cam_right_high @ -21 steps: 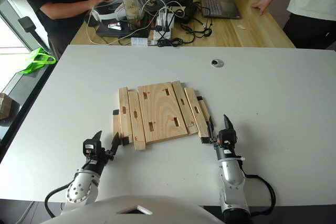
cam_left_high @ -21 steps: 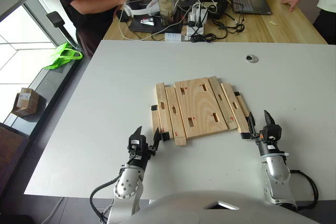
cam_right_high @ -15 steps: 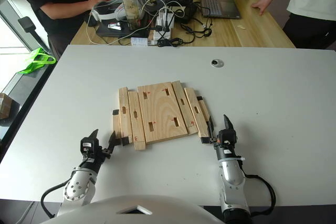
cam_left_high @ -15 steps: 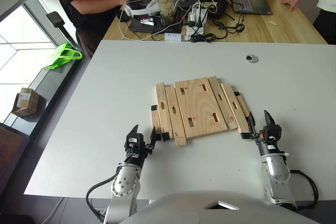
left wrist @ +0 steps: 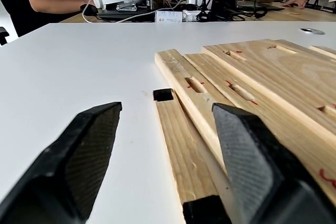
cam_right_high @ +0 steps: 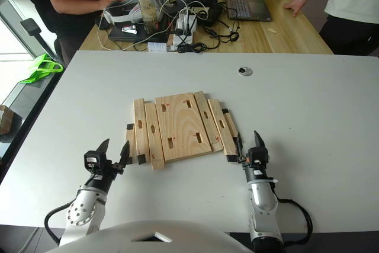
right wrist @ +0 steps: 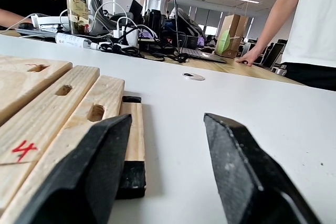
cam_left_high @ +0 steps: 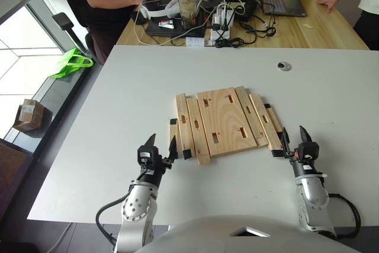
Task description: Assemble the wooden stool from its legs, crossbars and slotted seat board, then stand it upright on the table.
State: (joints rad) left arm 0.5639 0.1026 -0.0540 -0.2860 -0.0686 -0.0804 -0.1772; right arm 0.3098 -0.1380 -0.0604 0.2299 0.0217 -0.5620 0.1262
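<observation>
The wide slotted seat board [cam_left_high: 224, 119] lies flat in the middle of the white table [cam_left_high: 118, 99]. Slotted wooden legs lie against both its sides [cam_left_high: 196, 127] [cam_left_high: 260, 119]. A thin crossbar with black end caps [left wrist: 181, 145] lies at the set's left edge. My left gripper [cam_left_high: 161, 141] is open, its fingers [left wrist: 79, 156] either side of that bar's near end. A matching thin bar [right wrist: 134, 127] lies at the right edge. My right gripper [cam_left_high: 294, 132] is open just right of that bar's near end, nothing held.
A round cable grommet [cam_left_high: 285, 66] sits in the table beyond the right end of the boards. Behind the white table stands a wooden desk [cam_left_high: 331, 31] with a laptop, a bottle [cam_left_high: 186, 1] and cables. Bare tabletop lies left, right and in front of the boards.
My left gripper has risen a little. The right gripper has hardly moved.
</observation>
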